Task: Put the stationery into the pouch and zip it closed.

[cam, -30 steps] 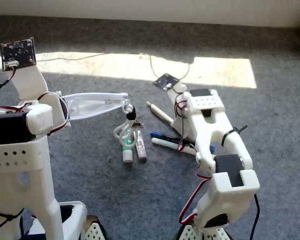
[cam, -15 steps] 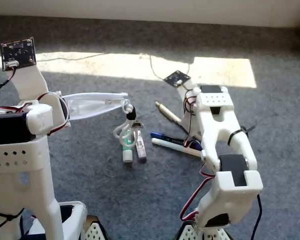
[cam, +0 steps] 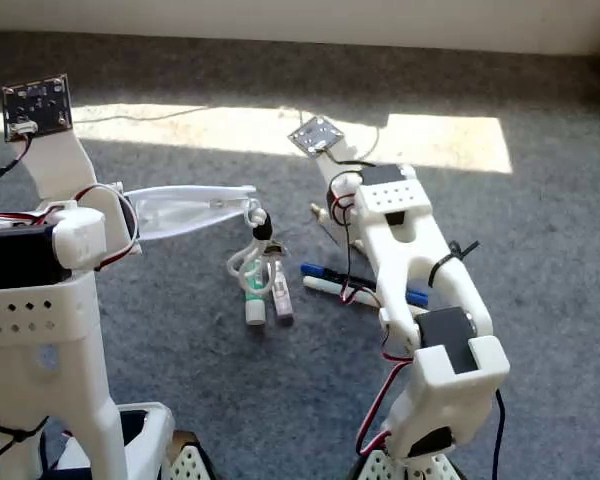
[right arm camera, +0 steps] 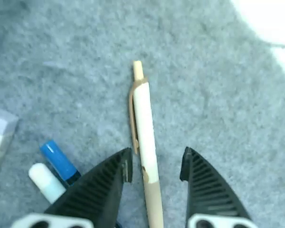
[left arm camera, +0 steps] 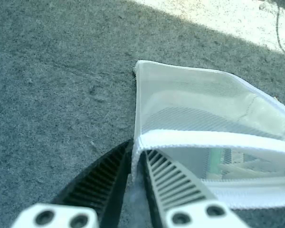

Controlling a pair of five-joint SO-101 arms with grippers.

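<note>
A clear mesh pouch (cam: pixel 190 212) is held off the carpet by its corner, with my left gripper (left arm camera: pixel 137 159) shut on its white edge (left arm camera: pixel 190 140). Its zipper end (cam: pixel 262 228) hangs over two short stick-shaped items (cam: pixel 255 296). A blue pen (cam: pixel 325 272) and a white marker (cam: pixel 330 288) lie beside the right arm (cam: pixel 405 235). My right gripper (right arm camera: pixel 156 159) is open, low over a cream pen (right arm camera: pixel 145 121), one finger on each side of it. In that view the blue cap (right arm camera: pixel 58 160) and white marker tip (right arm camera: pixel 43 179) lie close by.
Grey carpet (cam: pixel 540 250) covers the floor, with a sunlit strip (cam: pixel 240 130) at the back and a thin cable (cam: pixel 150 117) across it. A pale grey block (right arm camera: pixel 0 133) lies at the edge of the right wrist view. Both arm bases stand at the front.
The right arm has swung back to the left, and its gripper now covers the cream pen that lay exposed half a second ago. The left arm and pouch have not moved.
</note>
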